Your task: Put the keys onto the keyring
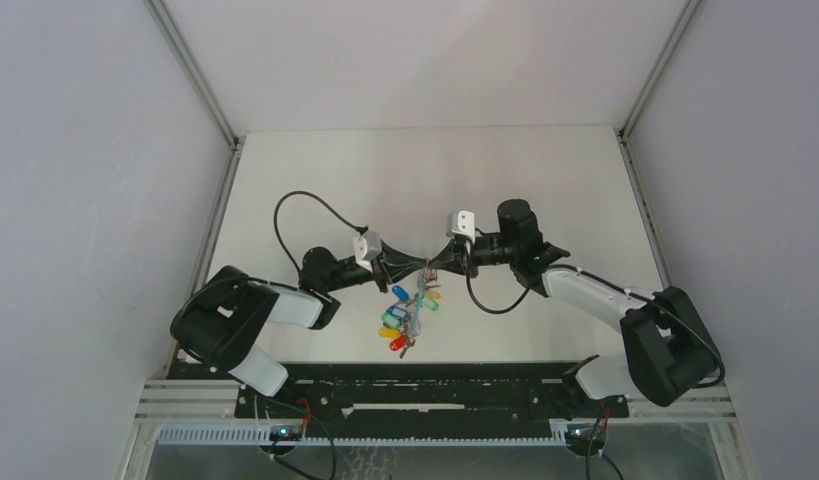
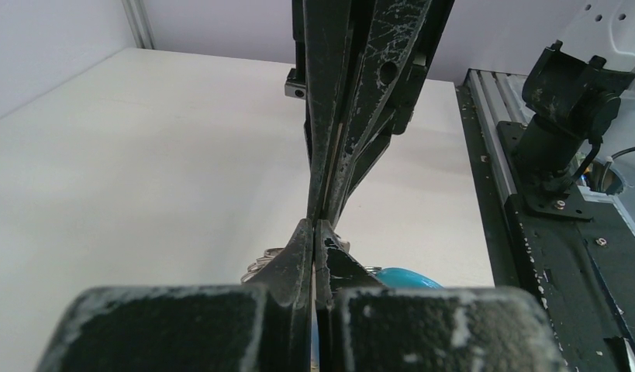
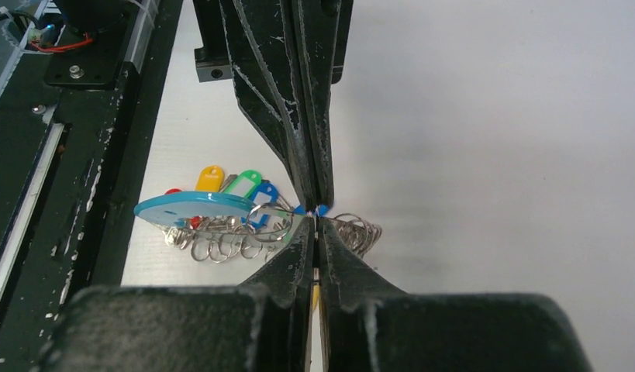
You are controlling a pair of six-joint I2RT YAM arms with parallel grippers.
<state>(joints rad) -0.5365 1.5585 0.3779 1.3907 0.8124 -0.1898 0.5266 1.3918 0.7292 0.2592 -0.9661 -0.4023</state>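
My left gripper and right gripper meet tip to tip above the table's middle. Both are shut on a thin metal piece of the keyring, whose turquoise part shows edge-on at the left of the right wrist view. The keys, with blue, green, yellow and red tags, hang in a bunch under the meeting point. In the right wrist view my gripper pinches beside yellow, green and blue tags and silvery rings. In the left wrist view my gripper is shut, with a turquoise piece behind it.
The white table is walled by grey panels at the back and both sides. A black rail with the arm bases runs along the near edge, in front of the hanging keys.
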